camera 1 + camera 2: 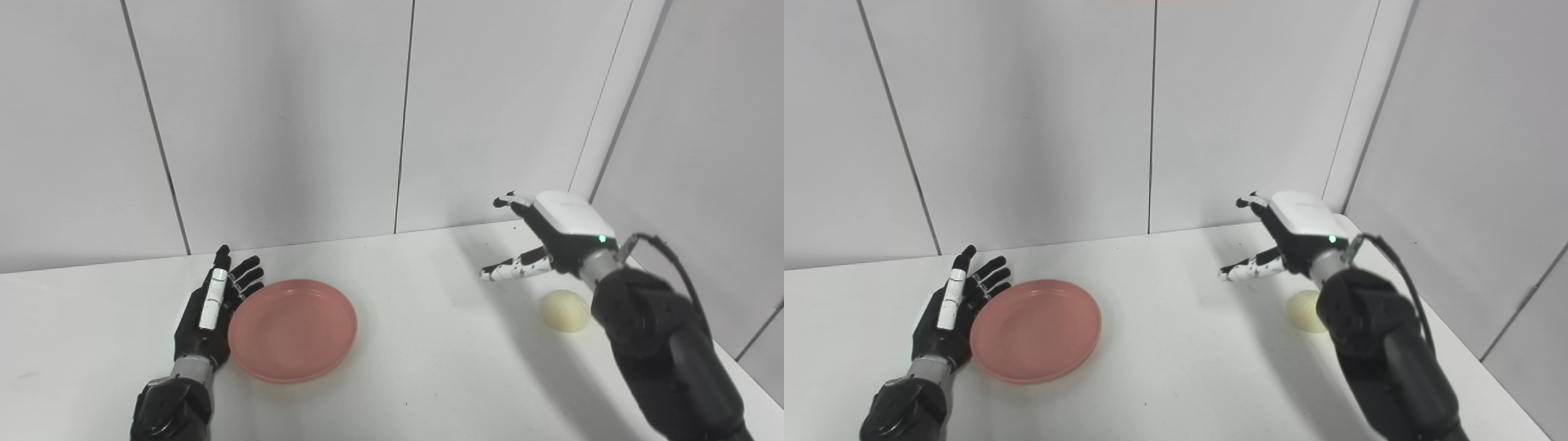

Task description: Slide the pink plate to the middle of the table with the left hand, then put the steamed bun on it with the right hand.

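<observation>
Pushing comes first: my left hand (211,306), fingers spread flat and holding nothing, rests against the left rim of the shallow round pink plastic plate (293,329), left of the white table's (416,367) centre. Next I shove rightward. My right hand (542,245) hovers open above the pale round steamed bun (564,310).

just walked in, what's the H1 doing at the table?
Plate-and-bun setup. The left hand is open, edge-on against the left rim of the pink plate, placed to push it toward the table's middle. The plate sits left of centre and is empty. The right hand hovers open above the table, fingers spread, holding nothing. The steamed bun lies on the table just below that hand's wrist.
</observation>
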